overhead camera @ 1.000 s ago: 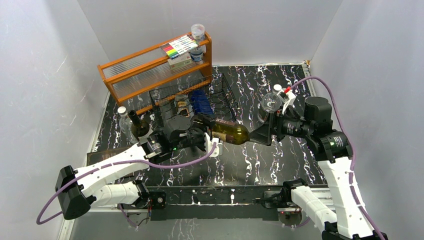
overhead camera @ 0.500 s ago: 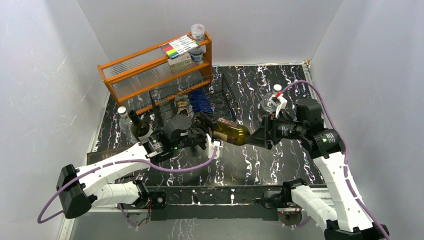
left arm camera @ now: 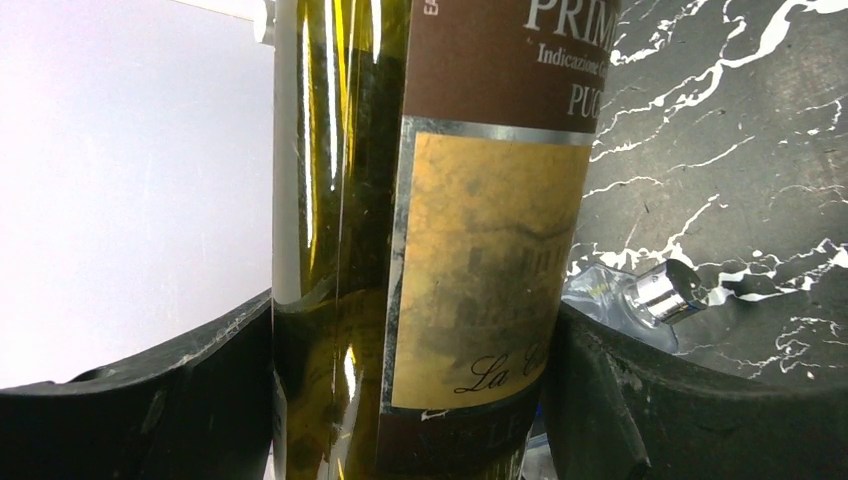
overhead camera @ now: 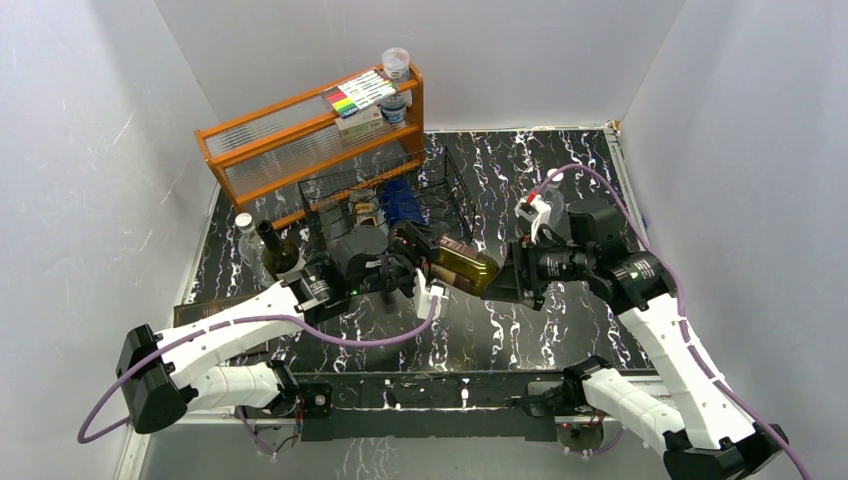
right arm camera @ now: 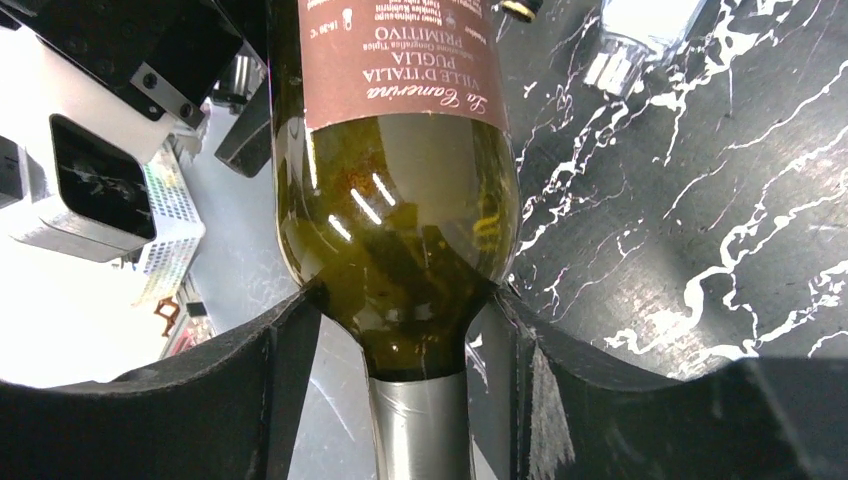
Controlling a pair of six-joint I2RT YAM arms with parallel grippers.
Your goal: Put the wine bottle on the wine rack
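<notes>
The wine bottle (overhead camera: 462, 264), green glass with a brown and gold label, hangs level above the table between both arms. My left gripper (overhead camera: 414, 264) is shut on its lower body; in the left wrist view both fingers (left arm camera: 600, 400) press the glass of the wine bottle (left arm camera: 470, 250). My right gripper (overhead camera: 508, 276) stands open around the foil neck. In the right wrist view its fingertips (right arm camera: 290, 320) meet the shoulder of the wine bottle (right arm camera: 400, 200), with a gap on each side of the neck. The black wire wine rack (overhead camera: 440, 195) stands just behind.
An orange wooden shelf (overhead camera: 290, 140) with boxes and jars stands at the back left. A dark bottle (overhead camera: 276, 250) and a clear white-capped one (overhead camera: 244, 226) stand left of the rack. A blue object (overhead camera: 402, 202) lies in the rack. A clear silver-capped bottle (left arm camera: 655, 292) lies on the table.
My right arm has moved left onto the bottle's neck end and its jaws have narrowed around the neck. The left gripper keeps its hold; the bottle has tilted slightly.
</notes>
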